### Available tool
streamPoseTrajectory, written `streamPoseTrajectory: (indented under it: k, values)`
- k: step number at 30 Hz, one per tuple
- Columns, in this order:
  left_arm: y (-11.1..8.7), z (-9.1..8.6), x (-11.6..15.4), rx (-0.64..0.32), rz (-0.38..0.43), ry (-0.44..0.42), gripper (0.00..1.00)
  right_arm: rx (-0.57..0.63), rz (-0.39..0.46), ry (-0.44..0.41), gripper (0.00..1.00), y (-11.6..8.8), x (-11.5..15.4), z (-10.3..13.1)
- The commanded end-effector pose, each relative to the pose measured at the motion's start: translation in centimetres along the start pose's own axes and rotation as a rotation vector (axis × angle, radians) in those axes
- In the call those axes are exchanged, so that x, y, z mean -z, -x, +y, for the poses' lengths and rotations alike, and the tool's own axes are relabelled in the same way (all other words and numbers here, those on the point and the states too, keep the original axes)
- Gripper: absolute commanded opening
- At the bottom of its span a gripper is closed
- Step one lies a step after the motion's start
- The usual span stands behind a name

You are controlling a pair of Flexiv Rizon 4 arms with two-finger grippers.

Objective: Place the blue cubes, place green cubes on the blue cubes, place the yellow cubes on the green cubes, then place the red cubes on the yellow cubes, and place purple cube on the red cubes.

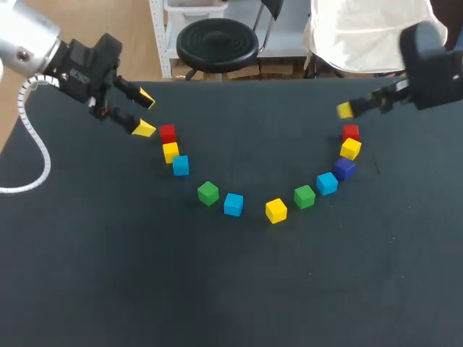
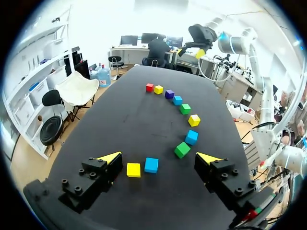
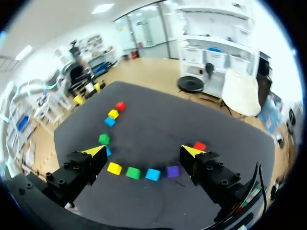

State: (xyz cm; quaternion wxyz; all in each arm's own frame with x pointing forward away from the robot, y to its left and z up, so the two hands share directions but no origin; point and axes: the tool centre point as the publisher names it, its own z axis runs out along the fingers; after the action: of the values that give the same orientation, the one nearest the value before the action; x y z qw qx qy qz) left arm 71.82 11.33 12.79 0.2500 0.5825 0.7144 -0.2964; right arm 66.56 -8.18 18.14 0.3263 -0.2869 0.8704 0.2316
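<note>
Left gripper (image 1: 145, 113): wide open and holding nothing, raised just beside the red cube (image 1: 167, 133) at the left end of the row.
Right gripper (image 3: 143, 151): fingers spread and empty, near the other red cube (image 1: 351, 132) at the right end.
Row of cubes (image 1: 275, 210): eleven single cubes, none stacked, in a U-shaped curve that opens toward the far edge. Each lies flat, turned at its own angle.
Purple cube (image 1: 344, 168): on the curve's right side, between a yellow cube (image 1: 351, 148) and a blue cube (image 1: 327, 183).
Table (image 1: 231, 296): dark, and bears every cube.
</note>
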Motion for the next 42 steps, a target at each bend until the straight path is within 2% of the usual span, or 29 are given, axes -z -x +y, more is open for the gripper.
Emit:
streamPoseTrajectory:
  k: [1, 5, 6, 27, 29, 32, 36, 42]
  values:
    - [-0.1, -0.1, 0.0, -0.002, -0.003, 0.002, 1.00, 0.238, 0.124, 0.298, 1.00, 0.4, -1.7, 1.8]
    - [-0.1, -0.1, 0.0, -0.002, -0.003, 0.002, 1.00, 0.282, 0.105, 0.482, 1.00, -0.2, -2.0, 4.1]
    - [-0.1, -0.1, 0.0, -0.002, -0.003, 0.002, 1.00, 0.283, 0.117, 0.499, 1.00, -0.6, -2.1, 4.5]
    - [-0.1, -0.1, 0.0, -0.002, -0.003, 0.002, 1.00, 0.283, 0.117, 0.499, 1.00, -0.6, -2.1, 4.5]
    - [-0.1, -0.1, 0.0, -0.002, -0.003, 0.002, 1.00, 0.353, 0.118, 0.515, 1.00, -0.1, -2.0, 6.0]
    - [-0.1, -0.1, 0.0, -0.002, -0.003, 0.002, 1.00, 0.431, 0.146, 0.580, 1.00, -0.7, -2.4, 7.7]
    - [-0.1, -0.1, 0.0, -0.002, -0.003, 0.002, 1.00, 0.515, 0.188, 0.697, 1.00, -2.3, -3.3, 10.3]
    - [-0.1, -0.1, 0.0, -0.002, -0.003, 0.002, 1.00, 0.570, 0.214, 0.784, 1.00, -5.0, -4.6, 13.6]
